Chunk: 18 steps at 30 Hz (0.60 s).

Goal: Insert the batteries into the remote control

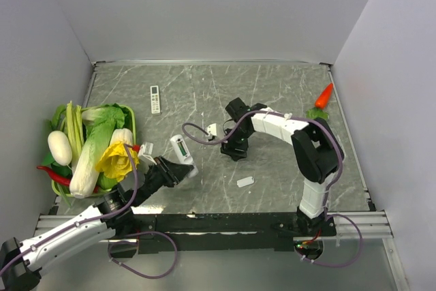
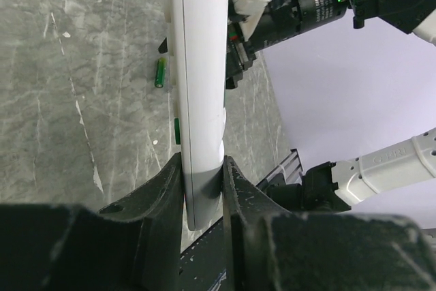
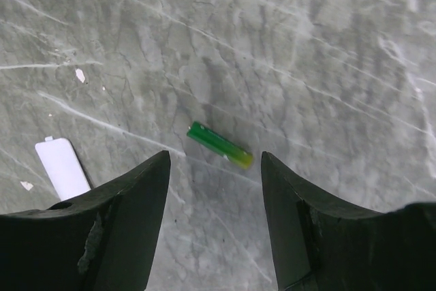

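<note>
Jaws: left gripper (image 2: 202, 172) is clenched on white oblong remote control (image 2: 201, 66), likely steadied for loading | right gripper (image 3: 214, 168) is spread over green cylindrical battery (image 3: 219, 145)

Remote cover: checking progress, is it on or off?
Off: the cover lies on the table, apart from the remote in the left gripper.

Tabletop (image 1: 204, 86): dk grey, marble-like w/ thin white veins. Battery (image 3: 219, 146): green, one end yellow-green. Remote control (image 2: 201, 86): white to lt grey, small green spot on edge. Loose cover (image 3: 63, 167): plain white. Left tool (image 2: 202, 168) and right tool (image 3: 214, 175): matte black. Slim remote (image 1: 154, 99): white, dk screen. Carrot (image 1: 324, 95): orange, green top. Walls (image 1: 204, 11): pale lilac-grey. Chilli (image 1: 60, 177): red.
</note>
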Each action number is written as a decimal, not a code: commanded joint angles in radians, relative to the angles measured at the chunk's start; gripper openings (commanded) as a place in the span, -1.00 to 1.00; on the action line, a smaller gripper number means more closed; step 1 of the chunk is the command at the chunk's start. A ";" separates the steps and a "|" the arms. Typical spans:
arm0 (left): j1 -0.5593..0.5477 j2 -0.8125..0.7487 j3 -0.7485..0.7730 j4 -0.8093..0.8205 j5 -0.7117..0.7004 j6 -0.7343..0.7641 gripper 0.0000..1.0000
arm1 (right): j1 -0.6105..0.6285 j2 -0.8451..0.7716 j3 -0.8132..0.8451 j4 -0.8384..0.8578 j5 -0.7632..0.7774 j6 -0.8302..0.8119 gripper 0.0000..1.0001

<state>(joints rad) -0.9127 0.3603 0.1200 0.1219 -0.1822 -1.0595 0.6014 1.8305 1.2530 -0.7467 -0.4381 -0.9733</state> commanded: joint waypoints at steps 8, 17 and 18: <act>0.005 0.034 0.043 0.061 0.000 0.004 -0.97 | 0.029 0.082 0.019 0.021 0.024 -0.042 0.12; 0.006 0.043 0.032 0.091 0.015 -0.011 -0.96 | 0.038 0.119 0.022 0.024 0.061 -0.024 -0.18; 0.006 0.043 0.032 0.093 0.015 -0.013 -0.97 | 0.038 0.122 0.022 0.021 0.067 -0.022 -0.26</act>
<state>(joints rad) -0.9092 0.4038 0.1200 0.1421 -0.1806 -1.0637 0.6262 1.9030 1.2652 -0.7200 -0.3908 -0.9852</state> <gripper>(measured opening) 0.275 0.417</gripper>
